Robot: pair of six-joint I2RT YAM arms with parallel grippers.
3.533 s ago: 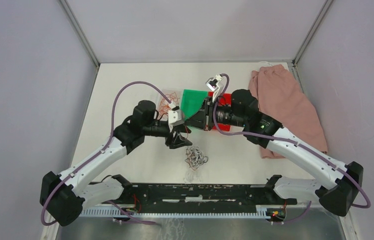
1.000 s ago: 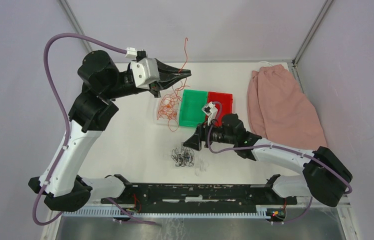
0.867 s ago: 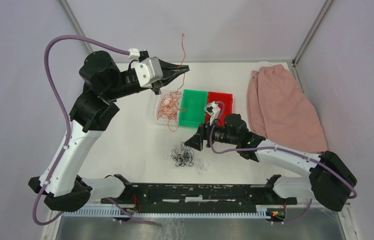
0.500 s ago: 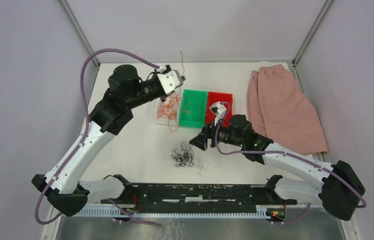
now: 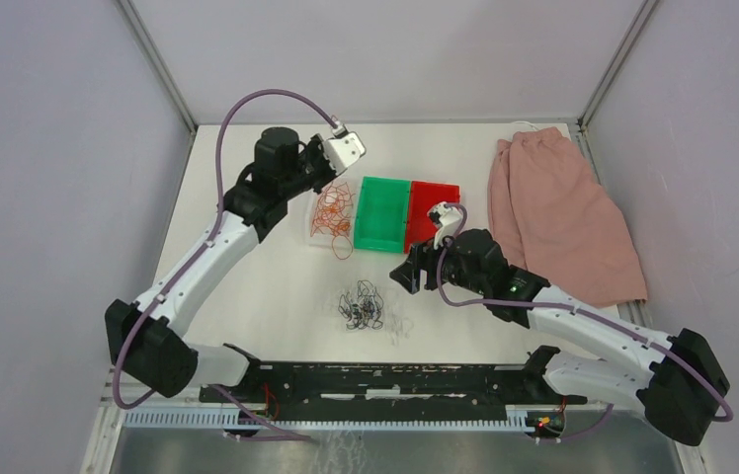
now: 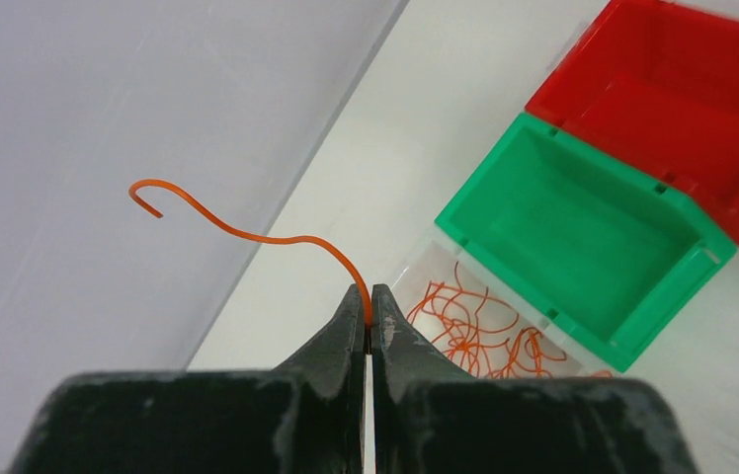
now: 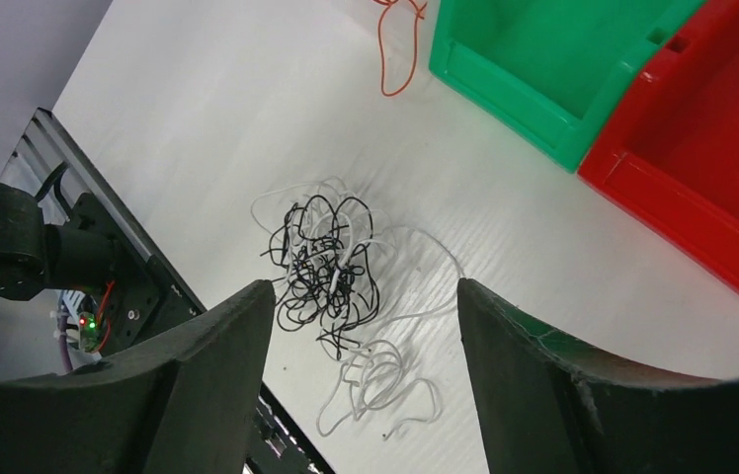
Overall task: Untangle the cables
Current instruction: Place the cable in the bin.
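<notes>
Three bins: one clear bin (image 6: pixel 435 272), one green bin (image 5: pixel 380 212), one red bin (image 5: pixel 437 200). One pink cloth (image 5: pixel 563 212). One tangle (image 5: pixel 363 306) of black and white cables. One lone orange cable (image 6: pixel 247 235); an orange heap (image 5: pixel 331 209), uncountable.

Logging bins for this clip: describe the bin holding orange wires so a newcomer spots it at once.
On the white table, three small plastic bins sit side by side. It is the clear plastic bin at the left end, against the green bin; unlike that and the red bin, it is see-through and holds curly orange wires.
</notes>
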